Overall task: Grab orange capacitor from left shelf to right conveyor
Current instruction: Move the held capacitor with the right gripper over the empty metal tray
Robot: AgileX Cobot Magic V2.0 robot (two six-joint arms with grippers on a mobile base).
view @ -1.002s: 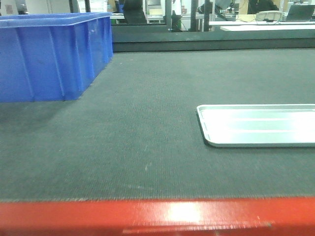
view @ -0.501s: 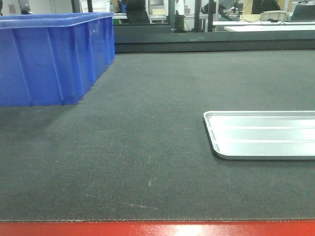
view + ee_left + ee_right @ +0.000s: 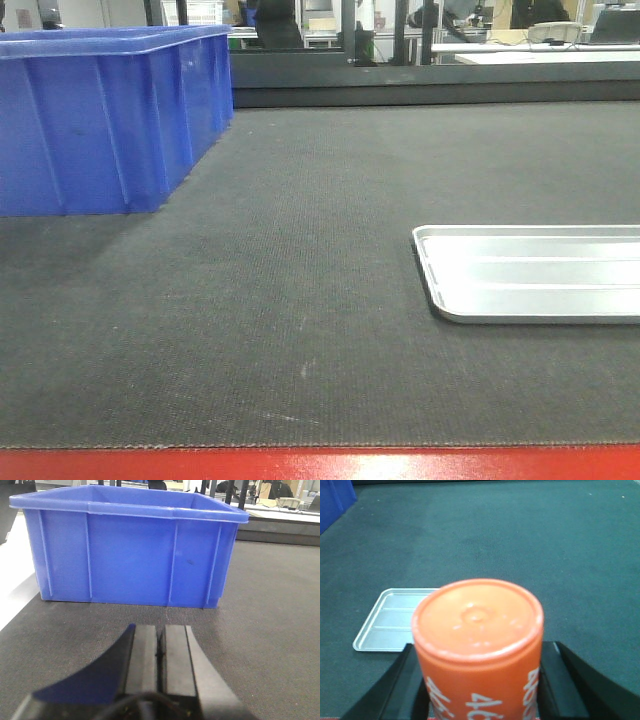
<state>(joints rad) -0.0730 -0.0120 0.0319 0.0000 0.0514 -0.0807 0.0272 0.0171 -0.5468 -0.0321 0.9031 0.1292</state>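
Carrying orange capacitor [image 3: 477, 645] in right end effector [image 3: 479, 692]. Clamped on both flanks of the can, top cap toward wrist cam, white numerals visible low on the side. Hanging over right conveyor [image 3: 300, 250]. Apparently clear of the belt surface, but can't confirm the gap w/ base of can out of frame.

Silver tray [image 3: 395, 620] on the surface, below and cam-left of the can. Blue crate [image 3: 100, 120] at far left of belt, well apart from tray. Left end effector [image 3: 160, 647] idle, pads pressed together w/ nothing between, pointing at crate wall. Left shelf not in any view.

Progress est.:
- Done: pick off shelf, transfer over to conveyor side.
- Left: lower onto bare belt, let go, retract.

No arm or can in front view, so prob. held near the red front edge [image 3: 300, 465] or above that cam's field. Can't tell which.

Drop spot per task: bare belt surface, not tray, not crate. Risk of tipping on textured belt if released w/ any tilt.
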